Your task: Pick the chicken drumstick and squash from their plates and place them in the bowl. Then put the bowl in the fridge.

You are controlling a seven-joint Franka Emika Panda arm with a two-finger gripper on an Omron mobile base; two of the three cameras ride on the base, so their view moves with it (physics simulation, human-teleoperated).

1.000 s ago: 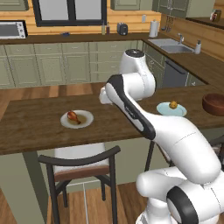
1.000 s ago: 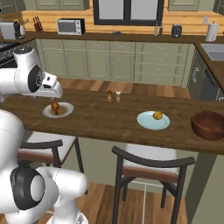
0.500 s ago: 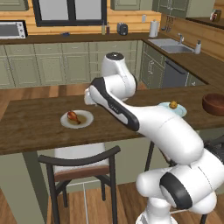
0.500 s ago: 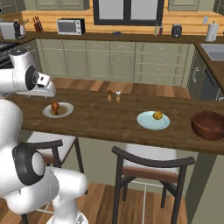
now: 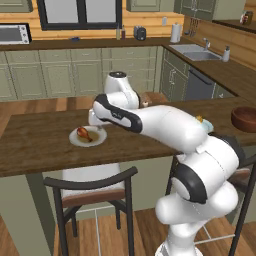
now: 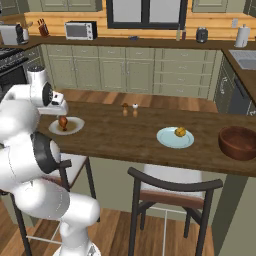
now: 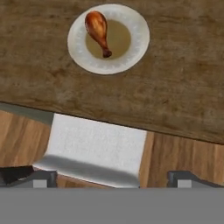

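Chicken drumstick [image 7: 98, 29] lies on the whitish-grey plate [image 7: 138, 48], thick end toward the plate rim, bone end near the plate's middle. Same drumstick [image 5: 84, 133] and plate [image 5: 98, 139] sit on the left part of the wooden worktop [image 5: 35, 145] in the left base view; in the right base view the drumstick [image 6: 63, 121] and plate [image 6: 74, 128] are at the worktop's [image 6: 125, 135] left end.

End effector [image 7: 111, 177] hangs above the worktop's near edge and a stool seat [image 7: 98, 146], well apart from the plate; its fingers [image 7: 26, 176] stand wide apart with nothing between them. In the right base view the hand [image 6: 56, 103] sits just above and left of the plate, not touching the drumstick. In the left base view the hand is mostly hidden behind the arm's own link.

Squash [image 6: 180, 132] rests on the pale blue plate [image 6: 167, 140], right of the worktop's middle, well apart from the drumstick plate. Bowl [image 6: 239, 142] stands at the far right of the worktop, near the blue plate but apart from it, nothing visible inside. In the left base view the bowl [image 5: 245, 118] is at the right edge; the squash [image 5: 199, 119] peeks out from behind the arm.

Two small shakers [image 6: 129, 109] stand at the worktop's far side, between the two plates. Dark-backed chair [image 6: 172, 190] sits under the near side of the worktop, below the blue plate.
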